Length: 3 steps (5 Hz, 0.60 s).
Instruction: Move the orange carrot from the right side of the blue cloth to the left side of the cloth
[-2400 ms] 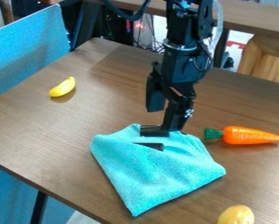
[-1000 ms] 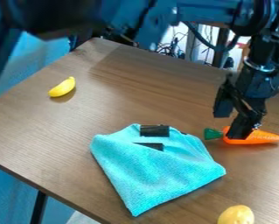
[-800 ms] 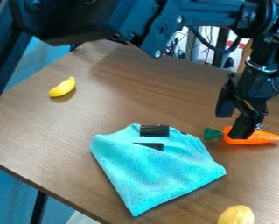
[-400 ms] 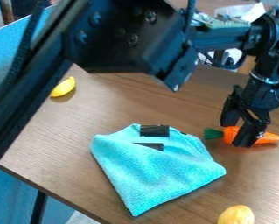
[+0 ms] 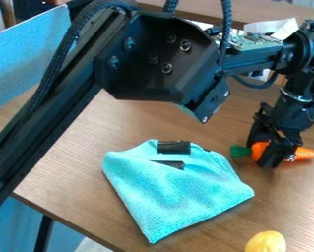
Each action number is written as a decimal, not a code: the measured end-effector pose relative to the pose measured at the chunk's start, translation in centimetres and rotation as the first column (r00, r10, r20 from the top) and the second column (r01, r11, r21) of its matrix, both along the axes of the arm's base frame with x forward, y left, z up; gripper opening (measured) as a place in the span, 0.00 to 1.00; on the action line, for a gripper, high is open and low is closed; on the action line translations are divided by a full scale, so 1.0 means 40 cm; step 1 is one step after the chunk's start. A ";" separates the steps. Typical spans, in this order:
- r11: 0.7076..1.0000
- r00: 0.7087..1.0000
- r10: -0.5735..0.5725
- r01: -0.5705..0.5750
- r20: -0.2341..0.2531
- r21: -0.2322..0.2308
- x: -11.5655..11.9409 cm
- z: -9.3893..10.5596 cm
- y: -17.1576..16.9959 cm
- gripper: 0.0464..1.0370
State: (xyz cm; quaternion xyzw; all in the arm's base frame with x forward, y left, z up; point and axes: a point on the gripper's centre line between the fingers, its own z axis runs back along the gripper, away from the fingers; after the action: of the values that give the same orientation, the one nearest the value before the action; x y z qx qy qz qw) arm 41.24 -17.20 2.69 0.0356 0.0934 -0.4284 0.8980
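Observation:
At the right of the camera view, the black gripper [image 5: 271,153] is low over the table, shut on the orange toy carrot [image 5: 258,149] around its middle. One finger lies across the carrot's near side and the other goes down behind it. The carrot's green top points left and its tip points right, both outside the grip. Left of the gripper lies a folded turquoise cloth [image 5: 179,192] with two black patches near its upper edge.
The brown table [image 5: 87,182] bears a yellow potato-like item [image 5: 266,242] at the bottom right edge. The arm spans from the left edge over the back of the table. A blue panel [image 5: 27,59] stands at the upper left.
The gripper has gone from above the cloth to the carrot at the right, and its fingers have closed in around it. The carrot's tip has not shifted. The arm now covers the yellow banana.

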 end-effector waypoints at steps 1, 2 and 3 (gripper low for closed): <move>1.000 1.000 0.020 -0.020 0.014 -0.006 -0.004 -0.002 0.000 0.58; 0.999 0.999 0.030 -0.030 0.016 -0.017 -0.024 0.003 0.006 0.58; 0.992 0.996 0.052 -0.044 0.073 -0.116 -0.026 0.075 -0.004 0.58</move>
State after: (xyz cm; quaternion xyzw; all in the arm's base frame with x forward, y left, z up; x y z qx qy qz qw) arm 40.20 -17.36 5.68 -0.0021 0.0352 -0.4097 0.9116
